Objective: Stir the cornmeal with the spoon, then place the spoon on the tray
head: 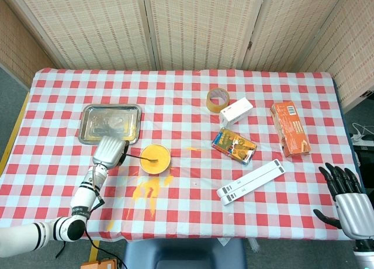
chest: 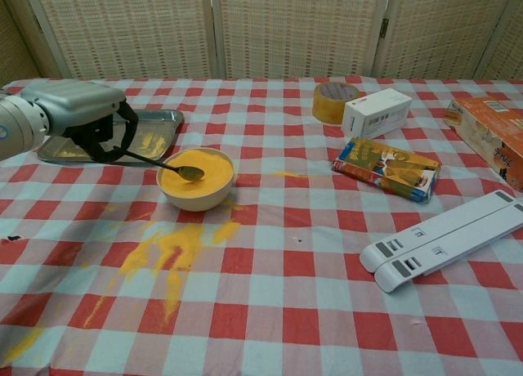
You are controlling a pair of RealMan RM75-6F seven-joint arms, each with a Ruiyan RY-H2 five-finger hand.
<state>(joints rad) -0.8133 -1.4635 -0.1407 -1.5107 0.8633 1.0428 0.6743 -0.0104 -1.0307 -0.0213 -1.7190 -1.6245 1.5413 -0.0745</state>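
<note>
A cream bowl point(chest: 196, 190) full of yellow cornmeal point(head: 155, 158) stands on the checked cloth, left of centre. My left hand point(chest: 91, 117) hovers just left of it and grips the handle of a metal spoon point(chest: 159, 163). The spoon's tip point(head: 153, 161) rests on the cornmeal in the bowl. The steel tray point(head: 110, 123) lies behind the hand, dusted with some cornmeal point(chest: 155, 141). My right hand point(head: 347, 202) hangs off the table's near right corner, fingers spread, holding nothing.
Spilled cornmeal point(chest: 167, 257) streaks the cloth in front of the bowl. A tape roll point(head: 217, 99), a white box point(head: 236, 111), a colourful packet point(head: 234, 145), an orange box point(head: 288, 128) and a white folded stand point(head: 251, 181) lie to the right.
</note>
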